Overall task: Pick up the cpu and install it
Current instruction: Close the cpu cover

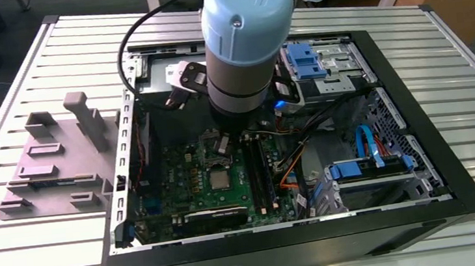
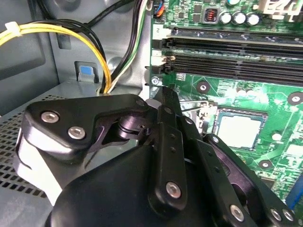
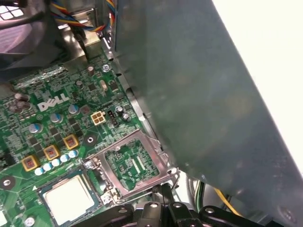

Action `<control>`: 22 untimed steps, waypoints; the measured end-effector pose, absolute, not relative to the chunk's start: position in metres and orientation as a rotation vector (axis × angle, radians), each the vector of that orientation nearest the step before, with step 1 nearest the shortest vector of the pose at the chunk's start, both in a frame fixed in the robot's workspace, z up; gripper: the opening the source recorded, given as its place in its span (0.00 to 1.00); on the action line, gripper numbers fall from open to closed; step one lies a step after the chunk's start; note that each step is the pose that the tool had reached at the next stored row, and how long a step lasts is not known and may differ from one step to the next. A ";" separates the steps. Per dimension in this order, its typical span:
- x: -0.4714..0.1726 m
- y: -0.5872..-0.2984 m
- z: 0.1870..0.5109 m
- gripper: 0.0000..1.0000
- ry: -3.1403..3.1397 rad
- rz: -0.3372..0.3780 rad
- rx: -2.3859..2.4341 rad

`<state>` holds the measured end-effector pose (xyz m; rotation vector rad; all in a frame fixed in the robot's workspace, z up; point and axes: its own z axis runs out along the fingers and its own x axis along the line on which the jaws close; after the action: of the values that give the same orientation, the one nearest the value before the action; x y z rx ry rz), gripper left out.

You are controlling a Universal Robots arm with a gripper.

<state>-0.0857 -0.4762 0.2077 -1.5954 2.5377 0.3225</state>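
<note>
Second wrist view: cpu (image 2: 238, 131) seated in socket; claw (image 2: 163, 97) beside it, grip unclear. Check it lies flat.

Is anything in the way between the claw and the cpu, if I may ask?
Nothing visible does: the cpu lies bare in its socket, the metal bracket swung open beside it, and the claw hangs close by.
</note>
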 end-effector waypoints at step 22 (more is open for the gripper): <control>-0.086 -0.502 0.223 0.11 2.536 0.327 -1.594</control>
<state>-0.0858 -0.5016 0.2231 -1.5941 2.5359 0.3266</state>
